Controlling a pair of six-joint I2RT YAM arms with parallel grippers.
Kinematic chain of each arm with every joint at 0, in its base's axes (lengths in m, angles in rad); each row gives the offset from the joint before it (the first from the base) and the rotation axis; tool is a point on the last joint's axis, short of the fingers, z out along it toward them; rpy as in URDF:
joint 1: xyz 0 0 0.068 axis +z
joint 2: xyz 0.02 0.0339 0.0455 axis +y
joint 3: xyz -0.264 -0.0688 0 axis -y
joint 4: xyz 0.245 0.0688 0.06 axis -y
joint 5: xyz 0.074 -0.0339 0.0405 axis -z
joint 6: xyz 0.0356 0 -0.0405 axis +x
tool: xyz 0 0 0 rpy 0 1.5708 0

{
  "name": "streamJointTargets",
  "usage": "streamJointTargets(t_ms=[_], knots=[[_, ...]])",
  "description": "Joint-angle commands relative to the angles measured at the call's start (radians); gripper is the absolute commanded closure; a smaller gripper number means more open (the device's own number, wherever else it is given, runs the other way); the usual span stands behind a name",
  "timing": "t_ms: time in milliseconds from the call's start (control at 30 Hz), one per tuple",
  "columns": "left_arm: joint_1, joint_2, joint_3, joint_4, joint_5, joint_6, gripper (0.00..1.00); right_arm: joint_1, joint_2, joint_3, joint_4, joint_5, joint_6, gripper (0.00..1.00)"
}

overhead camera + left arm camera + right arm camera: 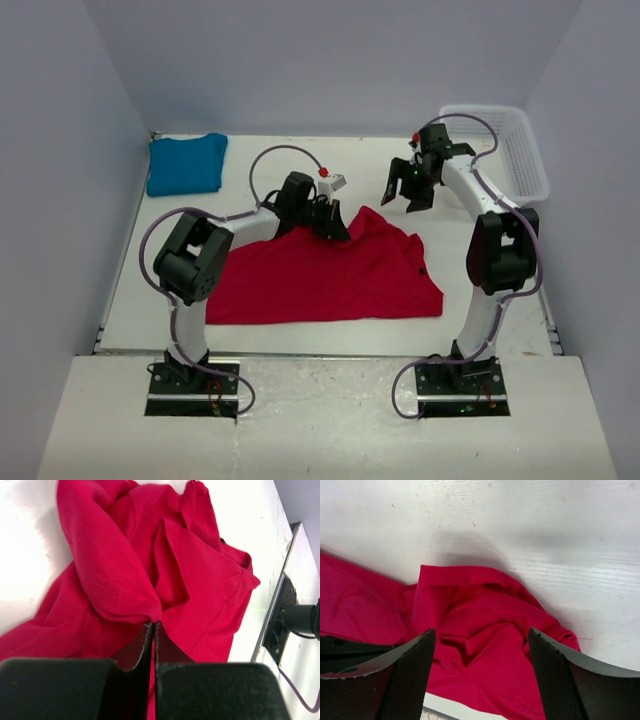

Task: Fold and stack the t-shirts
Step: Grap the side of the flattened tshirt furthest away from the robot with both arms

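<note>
The red t-shirt (330, 275) is plain bright red without any print, and its stitching (100, 580) is the same red. The teal-blue t-shirt (186, 163) is also plain. The table (280, 160) is white with small dark specks. The basket (525, 160) is white with a mesh pattern. The left arm (190, 260) and the right arm (500, 250) are black and white, and their cables (288, 148) are greyish purple. The pads (410, 675) of the right gripper (481, 630) are black with a fine grid texture.

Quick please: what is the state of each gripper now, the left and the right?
Left gripper: closed, jaws pinching a fold of the red t-shirt.
Right gripper: open, holding nothing.
</note>
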Motion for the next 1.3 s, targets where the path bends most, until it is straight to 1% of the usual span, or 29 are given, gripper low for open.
streamJointTargets(t_ms=[0, 133, 200, 300, 367, 400, 433, 467, 500, 567, 600, 667, 700, 800, 867, 900, 1000, 1067, 1100, 1167, 1200, 1267], knots=[[-0.033, -0.093, -0.068, 0.104, -0.046, -0.022, 1.0, 0.028, -0.015, -0.017, 0.019, -0.011, 0.001, 0.25], [-0.062, -0.139, -0.16, 0.151, -0.061, -0.028, 1.0, 0.066, -0.027, -0.04, 0.029, 0.0, 0.001, 0.26], [-0.07, -0.159, -0.195, 0.171, -0.066, -0.045, 1.0, 0.075, -0.027, -0.043, 0.032, -0.005, -0.007, 0.29], [-0.074, -0.168, -0.238, 0.176, -0.085, -0.045, 1.0, 0.088, -0.003, -0.012, 0.017, -0.018, -0.014, 0.48], [-0.074, -0.172, -0.26, 0.175, -0.087, -0.042, 1.0, 0.088, 0.017, 0.021, 0.006, -0.018, -0.019, 0.56], [-0.076, -0.176, -0.267, 0.176, -0.087, -0.039, 1.0, 0.086, 0.026, 0.038, -0.004, -0.015, -0.028, 0.55], [-0.074, -0.18, -0.276, 0.176, -0.09, -0.038, 1.0, 0.088, 0.044, 0.051, -0.019, -0.017, -0.031, 0.52], [-0.076, -0.18, -0.277, 0.169, -0.104, -0.028, 0.99, 0.091, 0.049, 0.06, -0.024, -0.032, -0.04, 0.42], [-0.076, -0.18, -0.273, 0.155, -0.113, -0.022, 0.92, 0.092, 0.049, 0.059, -0.023, -0.049, -0.051, 0.35], [-0.074, -0.182, -0.272, 0.129, -0.127, -0.012, 0.87, 0.1, 0.054, 0.054, -0.017, -0.055, -0.048, 0.22], [-0.076, -0.185, -0.273, 0.13, -0.127, -0.011, 0.82, 0.107, 0.057, 0.054, -0.021, -0.058, -0.048, 0.21], [-0.074, -0.194, -0.273, 0.127, -0.139, -0.019, 0.75, 0.121, 0.059, 0.034, -0.02, -0.08, -0.048, 0.22], [-0.076, -0.197, -0.273, 0.127, -0.141, -0.019, 0.7, 0.141, 0.057, 0.026, -0.015, -0.078, -0.042, 0.22], [-0.078, -0.223, -0.272, 0.118, -0.173, -0.024, 0.62, 0.172, 0.062, 0.008, -0.001, -0.078, -0.034, 0.24], [-0.076, -0.246, -0.267, 0.109, -0.196, -0.025, 0.6, 0.178, 0.084, 0.019, -0.004, -0.078, -0.027, 0.27], [-0.076, -0.252, -0.257, 0.081, -0.204, -0.025, 0.59, 0.181, 0.088, 0.019, -0.009, -0.071, -0.016, 0.3], [-0.076, -0.3, -0.238, 0.031, -0.251, -0.024, 0.58, 0.19, 0.071, -0.02, 0.012, -0.055, 0.009, 0.36], [-0.073, -0.315, -0.221, 0.0, -0.296, -0.021, 0.58, 0.201, 0.059, -0.049, 0.016, -0.051, 0.01, 0.36], [-0.07, -0.33, -0.179, -0.061, -0.315, -0.019, 0.58, 0.206, 0.049, -0.072, 0.017, -0.029, 0.018, 0.36], [-0.067, -0.34, -0.171, -0.069, -0.323, -0.018, 0.57, 0.204, 0.045, -0.089, 0.02, -0.019, 0.024, 0.36], [-0.065, -0.35, -0.163, -0.107, -0.328, -0.021, 0.57, 0.204, 0.042, -0.095, 0.019, 0.0, 0.025, 0.36], [-0.058, -0.364, -0.168, -0.109, -0.326, -0.027, 0.57, 0.204, 0.046, -0.101, 0.014, 0.009, 0.024, 0.36]])
